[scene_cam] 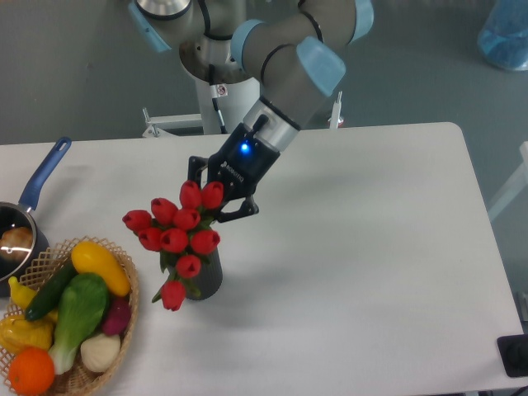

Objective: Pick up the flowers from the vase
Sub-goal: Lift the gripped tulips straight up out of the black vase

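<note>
The flowers (177, 233), a bunch of red tulip buds with green leaves, lean left over the vase (208, 277), a short dark grey cylinder on the white table. One bud hangs low beside the vase's left wall. My gripper (217, 204) comes down from the upper right and is shut on the flowers at the top right of the bunch, just above the vase's mouth. The buds hide the stems and the mouth, so I cannot tell whether the stems are still inside the vase.
A wicker basket (124, 257) of colourful vegetables stands at the front left, close to the vase. A saucepan with a blue handle (43, 174) sits at the left edge. A small black object (516, 355) is at the front right corner.
</note>
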{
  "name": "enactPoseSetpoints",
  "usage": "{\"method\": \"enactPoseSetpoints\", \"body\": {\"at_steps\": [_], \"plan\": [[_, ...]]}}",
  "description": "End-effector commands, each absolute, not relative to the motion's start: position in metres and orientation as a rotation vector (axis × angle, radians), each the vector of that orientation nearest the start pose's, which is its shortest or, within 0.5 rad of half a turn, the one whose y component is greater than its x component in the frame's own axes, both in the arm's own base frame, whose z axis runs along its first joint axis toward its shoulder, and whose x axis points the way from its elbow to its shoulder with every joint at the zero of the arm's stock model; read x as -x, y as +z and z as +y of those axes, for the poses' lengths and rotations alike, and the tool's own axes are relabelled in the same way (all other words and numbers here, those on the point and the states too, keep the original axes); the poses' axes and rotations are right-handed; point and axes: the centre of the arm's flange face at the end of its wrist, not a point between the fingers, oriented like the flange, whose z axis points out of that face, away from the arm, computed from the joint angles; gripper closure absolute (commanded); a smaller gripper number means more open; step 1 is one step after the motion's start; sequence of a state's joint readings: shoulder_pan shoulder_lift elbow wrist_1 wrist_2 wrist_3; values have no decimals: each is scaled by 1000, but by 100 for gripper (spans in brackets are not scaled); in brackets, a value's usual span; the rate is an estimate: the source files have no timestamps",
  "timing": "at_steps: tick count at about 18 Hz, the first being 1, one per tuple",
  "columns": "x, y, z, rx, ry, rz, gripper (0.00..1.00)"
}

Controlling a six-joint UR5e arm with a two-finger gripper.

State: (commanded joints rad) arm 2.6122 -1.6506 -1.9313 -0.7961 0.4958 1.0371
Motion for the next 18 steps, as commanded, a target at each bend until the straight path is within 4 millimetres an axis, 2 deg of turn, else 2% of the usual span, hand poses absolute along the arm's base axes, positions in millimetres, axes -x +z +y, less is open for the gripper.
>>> {"method": "enactPoseSetpoints", "body": {"at_steps": [9,15,18], "plan": [[340,441,421,1898,-347,139,100],[369,475,403,1809,-358,70,100],[383,486,391,1749,-393,24,100]]}}
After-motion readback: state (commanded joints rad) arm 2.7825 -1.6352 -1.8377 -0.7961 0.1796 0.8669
